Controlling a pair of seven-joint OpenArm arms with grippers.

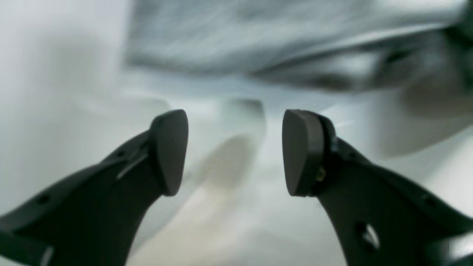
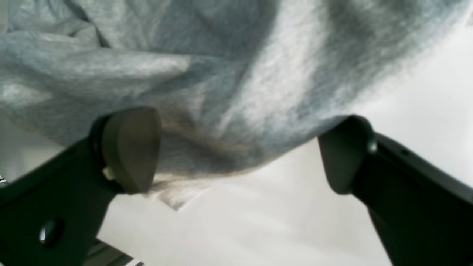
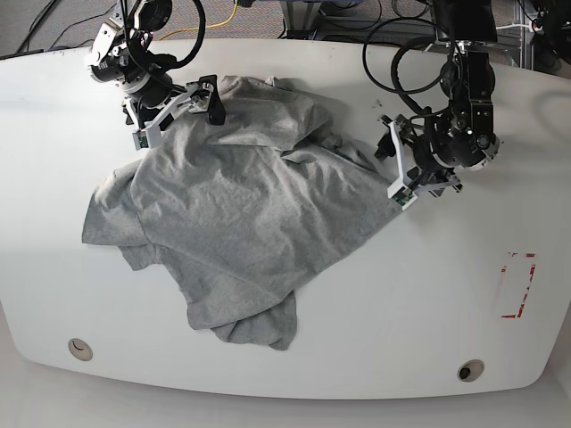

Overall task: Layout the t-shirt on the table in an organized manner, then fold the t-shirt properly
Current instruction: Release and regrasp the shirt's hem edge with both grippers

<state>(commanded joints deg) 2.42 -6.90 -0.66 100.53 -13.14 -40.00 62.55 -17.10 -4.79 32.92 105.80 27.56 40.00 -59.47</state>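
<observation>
Tools both spread: right tool (image 2: 236, 151) (over rumpled t-shirt (image 3: 232, 214)), left tool (image 1: 235, 151) beside it

cables (image 3: 234, 11): black and yellow, floor beyond far edge | floor (image 3: 36, 22): grey

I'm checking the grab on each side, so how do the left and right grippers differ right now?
The right gripper straddles the t-shirt edge, cloth between its open fingers; the left gripper has only bare table between its fingers, the shirt lying ahead. In the base view, the right one is at the shirt's far corner, the left at its side edge. Both are open and grip nothing.
</observation>
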